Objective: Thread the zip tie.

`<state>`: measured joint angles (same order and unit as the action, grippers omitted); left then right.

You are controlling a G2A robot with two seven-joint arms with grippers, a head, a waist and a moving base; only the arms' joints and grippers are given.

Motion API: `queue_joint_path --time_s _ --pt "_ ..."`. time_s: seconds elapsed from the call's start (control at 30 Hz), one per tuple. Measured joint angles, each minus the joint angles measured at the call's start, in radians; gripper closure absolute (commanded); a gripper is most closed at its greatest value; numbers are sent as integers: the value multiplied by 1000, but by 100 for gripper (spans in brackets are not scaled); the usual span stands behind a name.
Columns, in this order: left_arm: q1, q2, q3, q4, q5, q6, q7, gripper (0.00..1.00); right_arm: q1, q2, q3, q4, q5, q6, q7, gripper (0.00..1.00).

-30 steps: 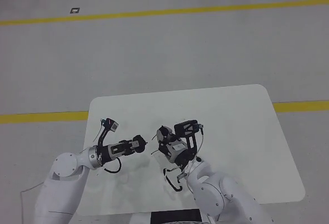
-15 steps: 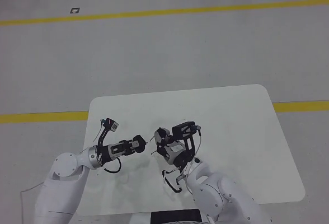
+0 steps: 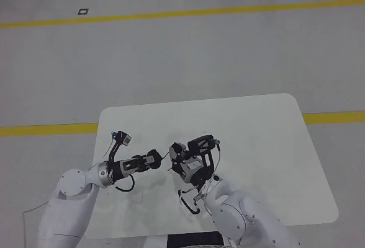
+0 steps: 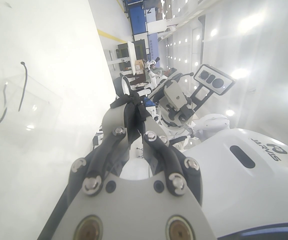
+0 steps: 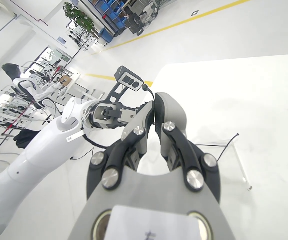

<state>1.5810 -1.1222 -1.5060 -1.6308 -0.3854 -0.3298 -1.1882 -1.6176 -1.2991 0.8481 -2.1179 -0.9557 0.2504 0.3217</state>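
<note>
Above the white table, my left gripper and right gripper meet almost tip to tip. A thin black zip tie shows as a short dark strand between them. In the left wrist view my left gripper has its black pads pressed together, with the right arm's wrist just beyond. The right gripper is likewise shut, and the left arm's gripper sits right behind its tips. The tie itself is held in both pairs of pads.
A clear plastic tray lies on the table and holds spare black zip ties. In the right wrist view one spare tie lies by the tray's edge. The table's far side is bare.
The right gripper has shifted left, closing the gap to the left gripper. The left arm has stayed where it was.
</note>
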Motion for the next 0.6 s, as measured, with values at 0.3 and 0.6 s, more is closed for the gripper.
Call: queue_joint_path --time_s 0.3,0.6 --pt "0 0 0 0 0 0 0 100 0 -2 0 1 -4 -1 3 100" --pt "0 0 0 0 0 0 0 100 -3 -4 0 -4 -8 -4 1 100"
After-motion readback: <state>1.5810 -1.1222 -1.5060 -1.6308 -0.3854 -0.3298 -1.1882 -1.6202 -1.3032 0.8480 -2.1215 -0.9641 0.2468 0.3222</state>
